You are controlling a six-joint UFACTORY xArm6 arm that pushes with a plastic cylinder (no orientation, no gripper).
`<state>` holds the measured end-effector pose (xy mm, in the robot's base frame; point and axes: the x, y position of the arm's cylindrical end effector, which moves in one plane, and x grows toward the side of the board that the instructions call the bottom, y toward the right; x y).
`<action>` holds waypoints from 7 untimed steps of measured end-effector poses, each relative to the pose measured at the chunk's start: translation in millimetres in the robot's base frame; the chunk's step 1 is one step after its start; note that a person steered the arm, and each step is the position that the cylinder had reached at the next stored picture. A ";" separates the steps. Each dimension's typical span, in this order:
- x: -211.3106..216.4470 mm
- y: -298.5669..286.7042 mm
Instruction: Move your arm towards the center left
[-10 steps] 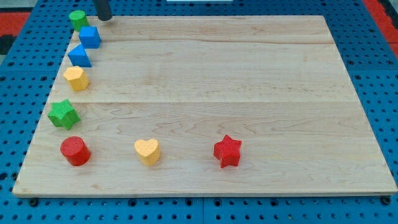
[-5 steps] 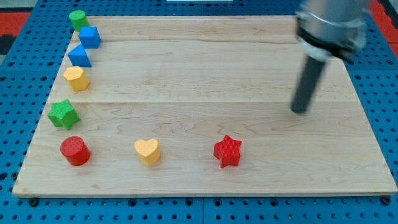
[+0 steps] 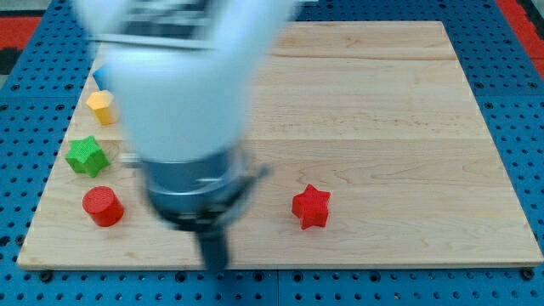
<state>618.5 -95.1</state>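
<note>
My arm (image 3: 183, 102) fills the view's left and middle as a large blurred white and grey body. My tip (image 3: 214, 265) is at the board's bottom edge, left of centre, right of the red cylinder (image 3: 103, 206) and left of the red star (image 3: 311, 206). The green star (image 3: 87, 155) and the yellow hexagon (image 3: 101, 107) lie along the left edge. A sliver of a blue block (image 3: 99, 76) shows above the hexagon. The yellow heart, the other blue block and the green cylinder are hidden behind the arm.
The wooden board (image 3: 382, 127) lies on a blue perforated table (image 3: 518, 127). Red patches show at the view's top corners.
The arm has swung from the board's right side to the bottom left of centre and now looms large and blurred, covering the yellow heart and the top-left blocks. No visible block has moved.
</note>
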 end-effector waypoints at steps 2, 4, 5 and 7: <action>-0.6 -202.8; -58.7 -209.7; -176.2 -199.6; -330.4 -199.6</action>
